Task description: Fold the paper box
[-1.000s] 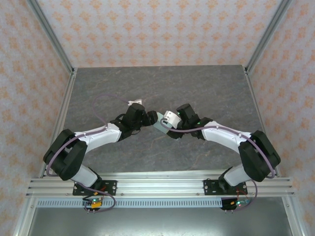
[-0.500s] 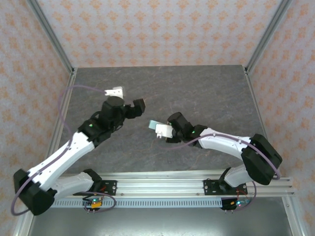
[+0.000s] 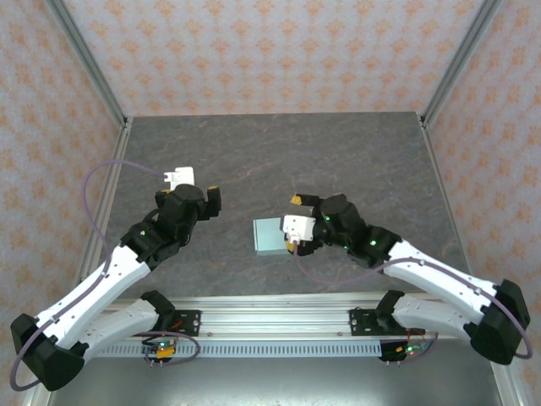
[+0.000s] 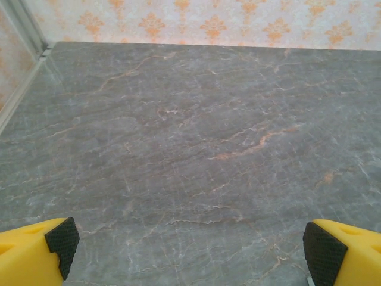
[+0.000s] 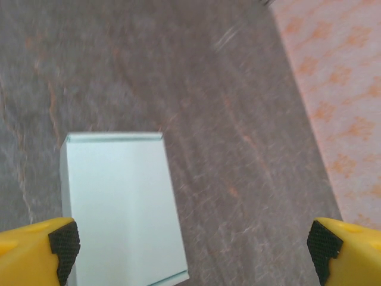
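- The paper box [image 3: 270, 236] lies flat on the counter [image 3: 363, 156], a little nearer the arms than the counter's middle and between the two of them. It is a closed, pale mint-blue rectangle.
- In the right wrist view the paper box [image 5: 119, 202] shows one smooth broad face with crisp edges. Its far short end runs square across the picture.
- The right fingers [image 3: 297, 200] are on the box's right side in the overhead view and point toward it.
- Those right fingers [image 5: 36, 253] are spread wide and grasp nothing. In the wrist view the box looks close to the yellow tip at the picture's left edge and well apart from the other. I cannot tell whether that near tip touches the card.
- The left fingers [image 3: 215, 196] are well apart from the box, over the left part of the counter.
- The left fingers [image 4: 30, 256] are also spread wide and hold nothing, with bare grey marbled counter [image 4: 196, 137] between their black pads.
- Orange-patterned walls [image 3: 254, 51] close in the counter behind and at both sides.
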